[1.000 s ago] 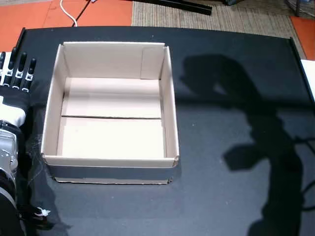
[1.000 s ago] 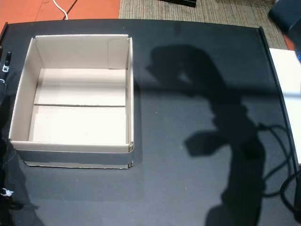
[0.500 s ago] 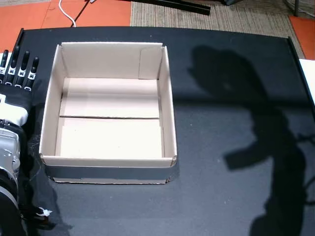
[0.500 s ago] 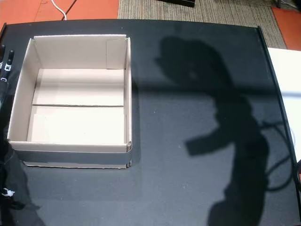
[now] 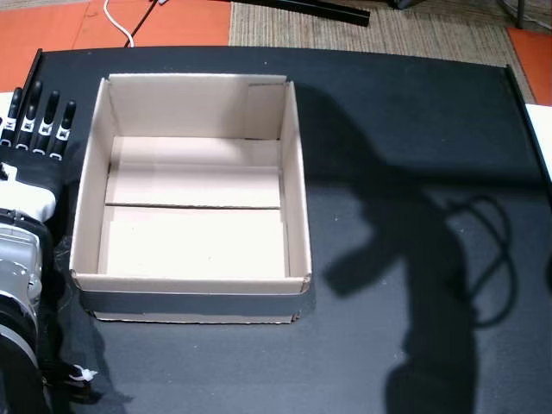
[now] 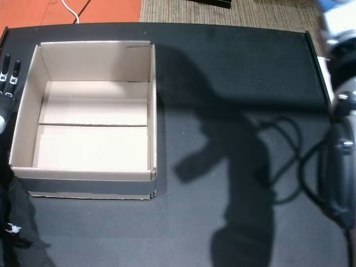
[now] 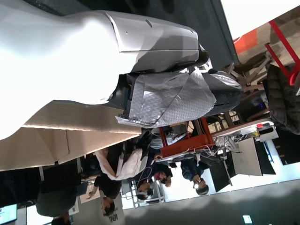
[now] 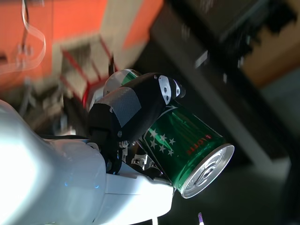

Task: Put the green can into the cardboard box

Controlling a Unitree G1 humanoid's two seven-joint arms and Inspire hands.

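The cardboard box stands open and empty on the left part of the black table, seen in both head views. The green can shows only in the right wrist view, tilted, its silver top toward the lower right. My right hand is shut on it, a dark finger wrapped across its side. My right forearm enters a head view at the right edge, far from the box. My left hand rests flat left of the box, fingers straight and apart, holding nothing.
The black table stretches right of the box, crossed by the arm's shadow. Orange floor and a woven rug lie beyond its far edge. The left wrist view shows my left hand's white shell, box wall and people in the room behind.
The arm's shadow has swept left across the table toward the box. My right forearm has come into a head view at the right edge. The left hand has edged slightly right, toward the box.
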